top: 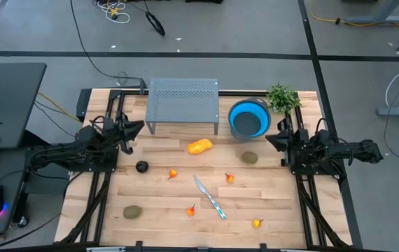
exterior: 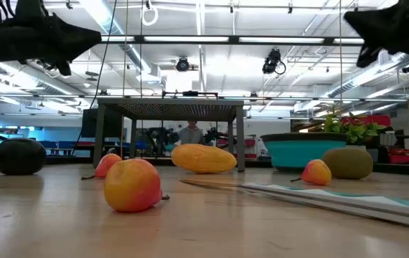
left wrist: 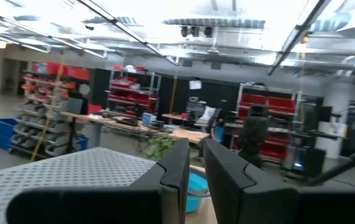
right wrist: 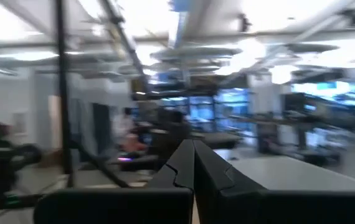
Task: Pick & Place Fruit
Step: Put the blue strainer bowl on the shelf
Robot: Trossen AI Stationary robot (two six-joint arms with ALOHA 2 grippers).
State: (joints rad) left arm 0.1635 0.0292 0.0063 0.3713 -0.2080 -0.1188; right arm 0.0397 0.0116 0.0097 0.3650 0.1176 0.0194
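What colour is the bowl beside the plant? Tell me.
Blue, with a teal look from table height. The bowl shows best in the high view, next to the plant.
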